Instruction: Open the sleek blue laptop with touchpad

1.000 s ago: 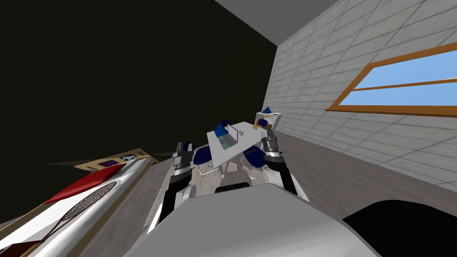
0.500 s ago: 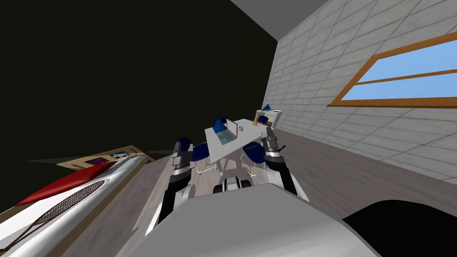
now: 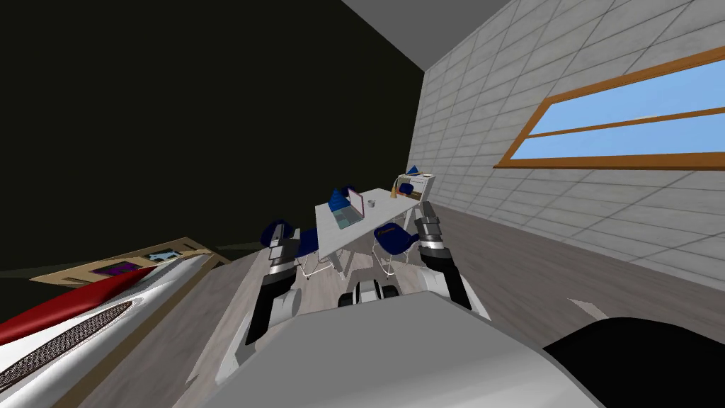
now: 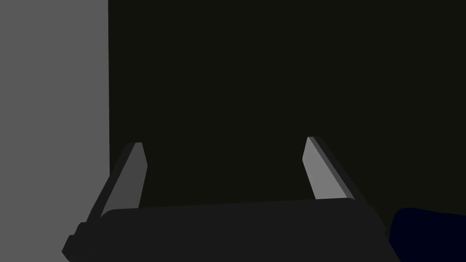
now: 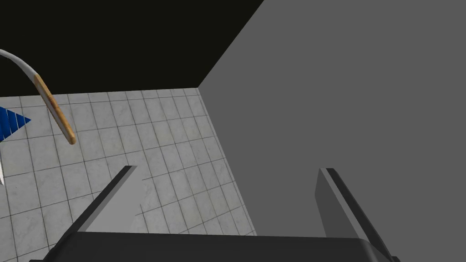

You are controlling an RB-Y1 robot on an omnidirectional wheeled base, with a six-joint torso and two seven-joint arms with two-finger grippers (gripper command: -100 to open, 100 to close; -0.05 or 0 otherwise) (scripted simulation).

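Turning myself has carried the tabletop (image 3: 379,212) leftward in view, and on it the laptop (image 3: 347,214) (likely light, stiff, slick: lift its lid's free edge) lies well apart from left fingers (image 4: 321,175) and right fingers (image 5: 116,204), both spread wide, empty.

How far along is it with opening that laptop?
Done: nothing yet. The teal-based laptop sits on the white table well ahead; its lid seems to stand up, but it is too small to be sure. In hand: nothing; left hand and right hand are open, empty. Left: get close and open the lid.
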